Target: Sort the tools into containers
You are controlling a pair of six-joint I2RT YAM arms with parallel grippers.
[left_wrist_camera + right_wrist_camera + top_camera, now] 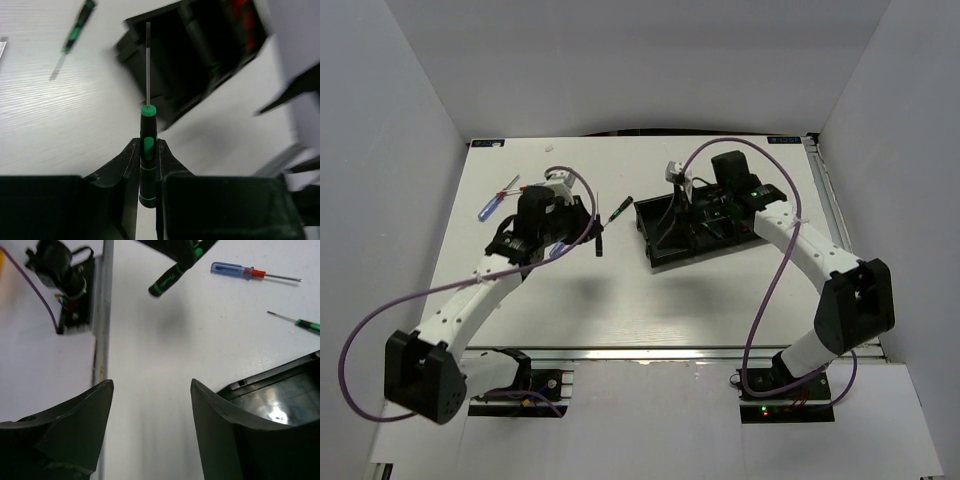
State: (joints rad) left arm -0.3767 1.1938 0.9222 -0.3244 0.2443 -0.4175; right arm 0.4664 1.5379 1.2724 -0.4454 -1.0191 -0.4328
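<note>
My left gripper (594,232) (148,146) is shut on a slim black screwdriver with green marks (148,111) (599,212) and holds it above the table, shaft pointing toward the table's far edge. The held screwdriver also shows in the right wrist view (172,276). A second black-and-green screwdriver (620,211) (76,29) (302,324) lies on the table left of the tray. A blue-and-red-handled screwdriver (490,205) (234,270) lies at the far left. My right gripper (671,230) (152,384) is open and empty over the tray's left end. Something red (244,17) lies in the tray.
A thin red-handled tool (510,185) lies near the blue screwdriver. White walls close in the table on the left, back and right. A metal rail (101,315) runs along the table's near edge.
</note>
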